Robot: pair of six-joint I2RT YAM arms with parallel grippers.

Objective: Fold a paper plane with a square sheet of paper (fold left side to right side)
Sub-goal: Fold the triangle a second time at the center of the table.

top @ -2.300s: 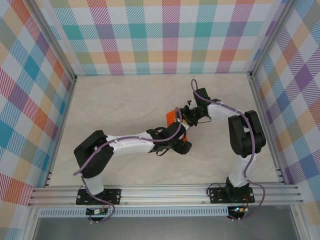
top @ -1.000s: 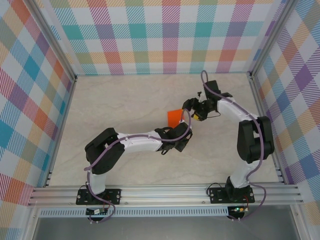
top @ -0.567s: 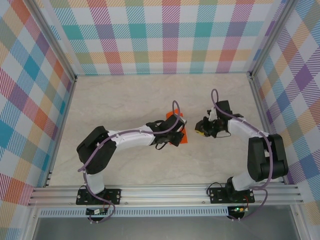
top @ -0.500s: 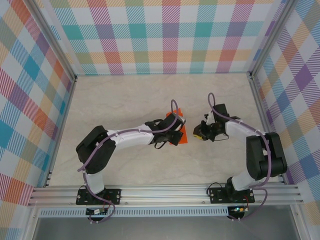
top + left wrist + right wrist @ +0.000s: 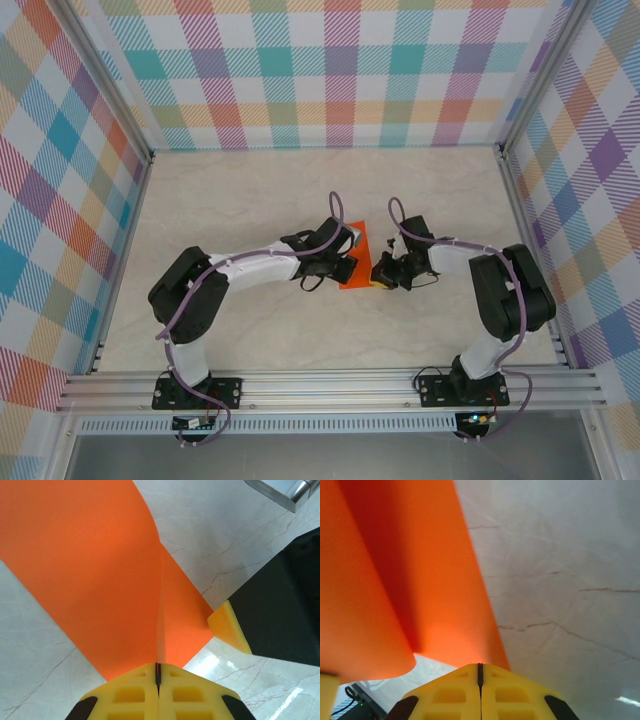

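Note:
The square sheet of paper (image 5: 359, 246) is bright orange and lies at the middle of the table, partly lifted and curved. My left gripper (image 5: 345, 267) is shut on it. In the left wrist view a raised fold of the paper (image 5: 100, 570) runs straight into the closed yellow jaws of the left gripper (image 5: 158, 672). My right gripper (image 5: 381, 276) is shut, with its tips at the sheet's right edge. In the right wrist view the paper (image 5: 395, 580) reaches the closed right gripper (image 5: 480, 669), and no paper shows in the slit. One yellow right fingertip (image 5: 227, 630) touches the paper's corner.
The marble-patterned tabletop (image 5: 250, 200) is bounded by checked walls and metal rails (image 5: 330, 385) at the near edge. Both arms reach inward and meet at the paper, close to each other. Bare table lies to the far left and far right.
The right gripper has shut and swung in from the right to the paper's edge. The left gripper, now shut, has brought the paper nearer and slightly right.

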